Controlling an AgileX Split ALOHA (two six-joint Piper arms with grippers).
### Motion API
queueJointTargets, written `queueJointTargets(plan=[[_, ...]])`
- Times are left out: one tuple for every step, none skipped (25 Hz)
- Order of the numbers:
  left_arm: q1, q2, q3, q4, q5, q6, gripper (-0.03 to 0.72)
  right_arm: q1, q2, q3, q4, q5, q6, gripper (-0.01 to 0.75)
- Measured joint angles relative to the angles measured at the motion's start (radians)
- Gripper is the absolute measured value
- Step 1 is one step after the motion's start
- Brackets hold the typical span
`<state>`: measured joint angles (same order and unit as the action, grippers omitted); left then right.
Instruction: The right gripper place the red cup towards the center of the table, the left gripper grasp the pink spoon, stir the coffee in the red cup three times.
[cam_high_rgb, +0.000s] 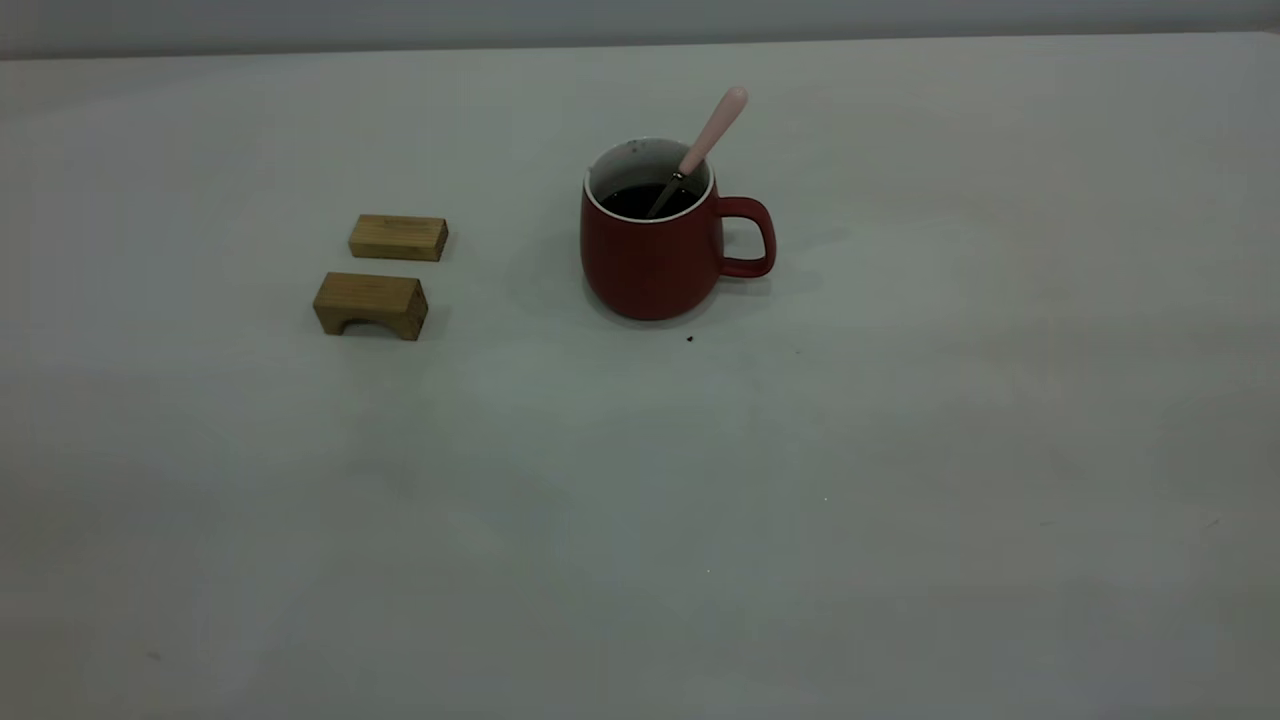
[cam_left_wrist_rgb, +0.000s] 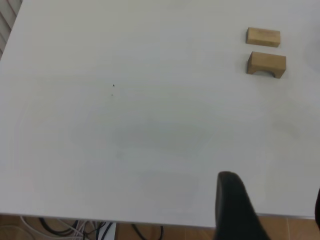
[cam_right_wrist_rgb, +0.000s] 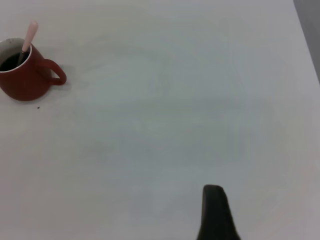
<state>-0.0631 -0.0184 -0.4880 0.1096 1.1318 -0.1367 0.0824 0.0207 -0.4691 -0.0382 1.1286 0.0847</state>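
Standing beside red cup (cam_high_rgb: 650, 255), two wooden blocks (cam_high_rgb: 385, 275), close together

From my exterior feed the light is soft and fairly dim, and the desk (cam_high_rgb: 900, 450) reads as a flat grey-white with no glare. The red cup (cam_high_rgb: 650, 255) throws only a faint, diffuse shadow toward its handle side, so the light probably comes from overhead. The two wooden blocks (cam_high_rgb: 385, 275) cast equally weak shadows. Both wrist feeds look brighter and a little washed out. In each, a dark finger (cam_left_wrist_rgb: 235, 210) at the frame edge is blurred, out of focus.
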Motion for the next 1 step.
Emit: queueJointTargets(plan=[[0.000, 0.000, 0.000, 0.000, 0.000, 0.000, 0.459, 0.000, 0.000, 0.000, 0.000, 0.000, 0.000, 0.555]])
